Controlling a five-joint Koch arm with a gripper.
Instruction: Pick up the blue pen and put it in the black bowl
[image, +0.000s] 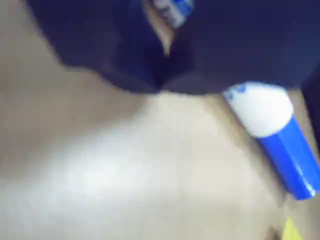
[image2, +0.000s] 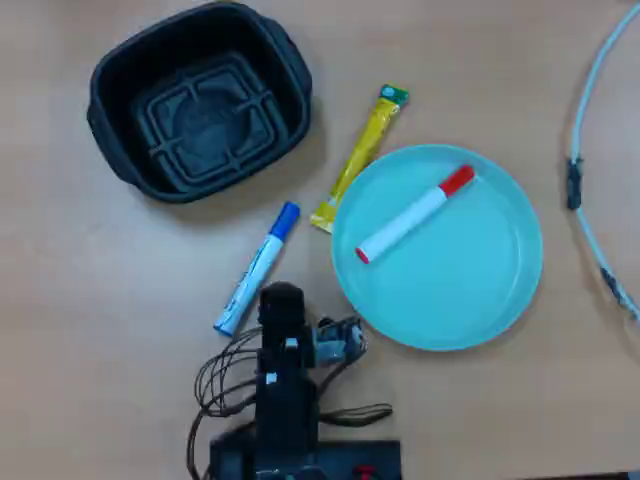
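The slim white-barrelled blue pen is seen lying flat on the wooden tabletop, just beside the arm and apart from the deep black plastic bowl. It is judged light, stiff and slippery, best pinched mid-barrel. The jaws are shut.

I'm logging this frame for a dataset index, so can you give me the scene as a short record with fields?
surface: wooden table
blue pen: lying on the table, beside the arm, blue cap toward the black bowl
black bowl: empty, upper left in the overhead view
red pen: lying on the teal plate
yellow sachet: on the table, by the plate's rim
gripper: beside the blue pen; jaws shut
task status: pen not yet in bowl
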